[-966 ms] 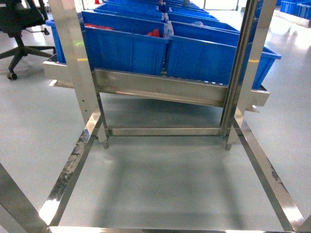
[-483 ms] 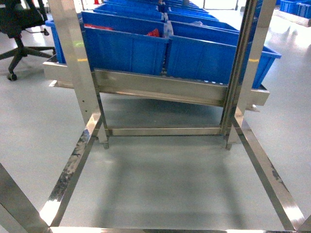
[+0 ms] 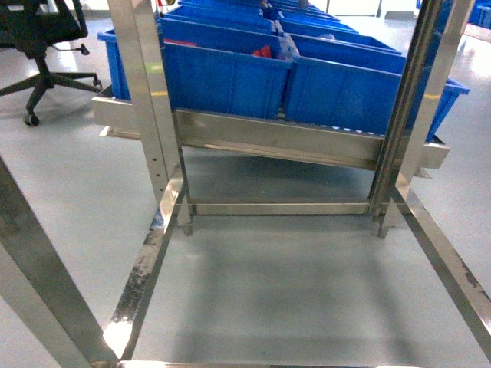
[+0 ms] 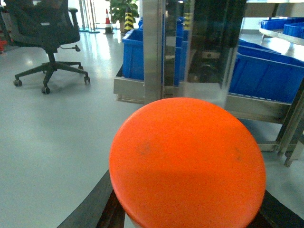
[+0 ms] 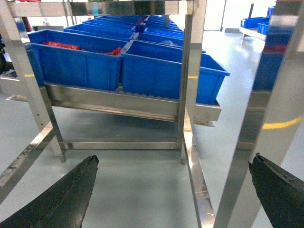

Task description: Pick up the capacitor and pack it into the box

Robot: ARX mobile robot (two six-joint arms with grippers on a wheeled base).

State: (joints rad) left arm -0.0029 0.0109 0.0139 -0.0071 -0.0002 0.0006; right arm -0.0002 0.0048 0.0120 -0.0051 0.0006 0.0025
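Capacitor (image 4: 187, 164) fills the left wrist view, a big orange rounded face right at the lens, dark left end effector parts just showing beside its lower edge; seems gripped, but cannot tell for sure. Right end effector (image 5: 173, 192) is spread wide open over grey floor (image 3: 276, 291). Head view shows neither, only steel rack frame (image 3: 149, 115) and blue bins (image 3: 222, 77). Office chair (image 4: 47, 33) stands on the floor at left.
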